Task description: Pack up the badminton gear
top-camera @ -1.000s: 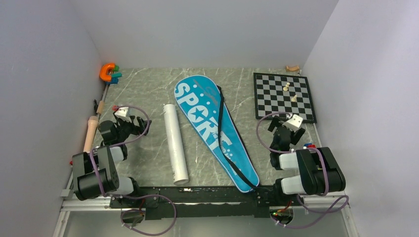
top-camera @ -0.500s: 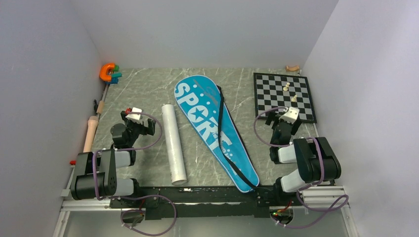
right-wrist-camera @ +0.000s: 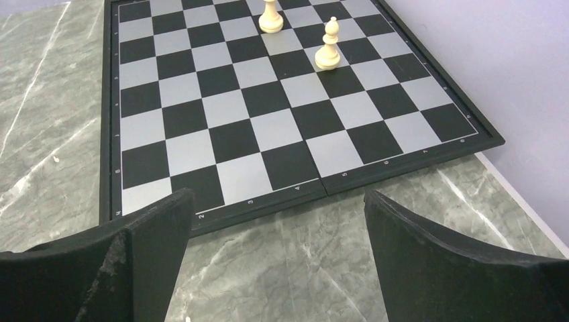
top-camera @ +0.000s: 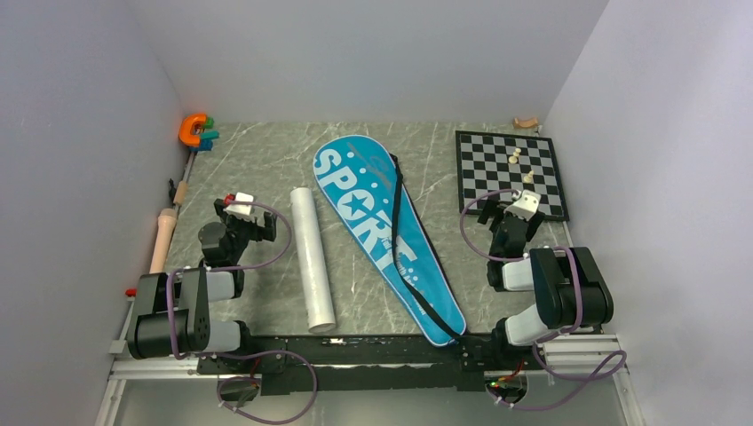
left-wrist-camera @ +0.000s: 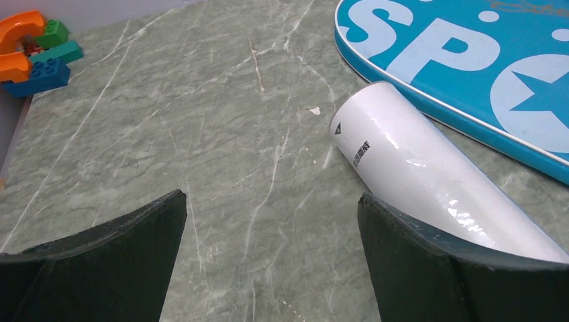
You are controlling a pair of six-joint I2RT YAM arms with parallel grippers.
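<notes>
tube [top-camera: 314, 258] of shuttlecocks, white, lying flat just left of the blue racket cover [top-camera: 387, 233], near but apart from it, far end nearest the printed head. left gripper [left-wrist-camera: 272, 258] spread wide and empty over bare marble beside the tube; right gripper [right-wrist-camera: 275, 258] likewise released, facing the chessboard [right-wrist-camera: 268, 107]. cannot tell whether the cover is zipped or filled. for any grasp on the tube: best across the round body near mid-length, squarely, since the glossy wrap looks slippery and prone to rolling.
</notes>
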